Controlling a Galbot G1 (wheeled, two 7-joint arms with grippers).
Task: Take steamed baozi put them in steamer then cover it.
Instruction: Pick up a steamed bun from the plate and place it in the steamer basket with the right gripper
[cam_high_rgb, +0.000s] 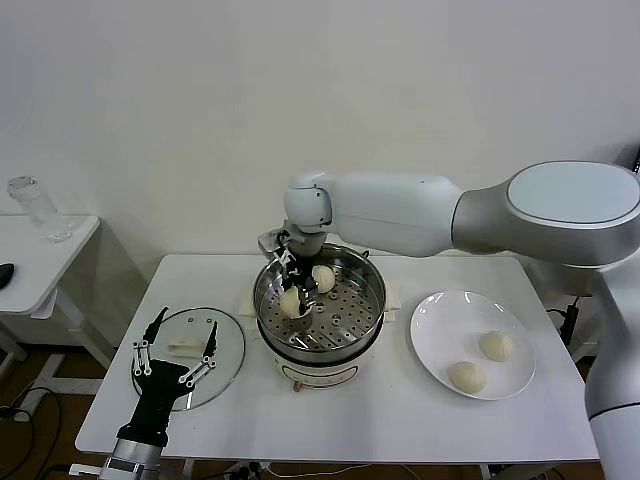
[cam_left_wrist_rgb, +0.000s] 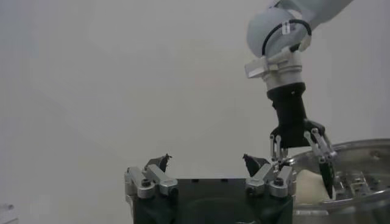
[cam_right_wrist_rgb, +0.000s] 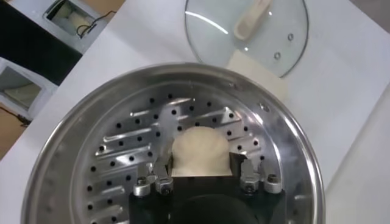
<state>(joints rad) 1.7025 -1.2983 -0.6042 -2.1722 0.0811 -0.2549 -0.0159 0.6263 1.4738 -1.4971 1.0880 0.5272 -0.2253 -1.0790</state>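
Note:
The steamer stands mid-table on its cream pot base. Two baozi lie in it: one at the back, one at the front left. My right gripper reaches down into the basket, its fingers against both sides of the front bun, which rests on the perforated floor. In the right wrist view my right gripper frames that bun inside the steamer. Two more baozi lie on the plate. The glass cover lies flat at the left. My left gripper hovers open over it.
The white plate sits right of the steamer. A low side table with a clear jar stands far left. A cream pot handle sticks out between the steamer and the cover. The table's front edge is close.

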